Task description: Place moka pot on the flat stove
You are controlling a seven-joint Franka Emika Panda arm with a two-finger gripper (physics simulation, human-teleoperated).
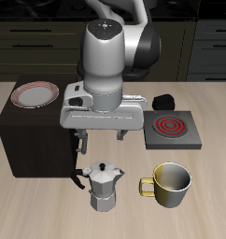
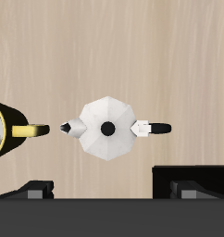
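The moka pot [image 1: 104,185], small, silver and faceted with a knobbed lid, stands upright on the table near its front edge. In the wrist view the moka pot [image 2: 107,128] shows from above with its spout and black handle. My gripper [image 1: 98,140] hangs above and slightly behind the pot, apart from it. In the wrist view my gripper [image 2: 112,190] is open and empty, with its fingers spread wide. The flat stove [image 1: 172,130], a grey plate with a red spiral coil, lies farther back, with its black knob block [image 1: 162,101] behind it.
A brass-coloured mug [image 1: 170,184] stands beside the pot near the front edge; the mug [image 2: 7,130] also shows in the wrist view. A tall dark cabinet [image 1: 31,140] stands close to the pot on its other side, with a red-rimmed plate [image 1: 36,93] on top.
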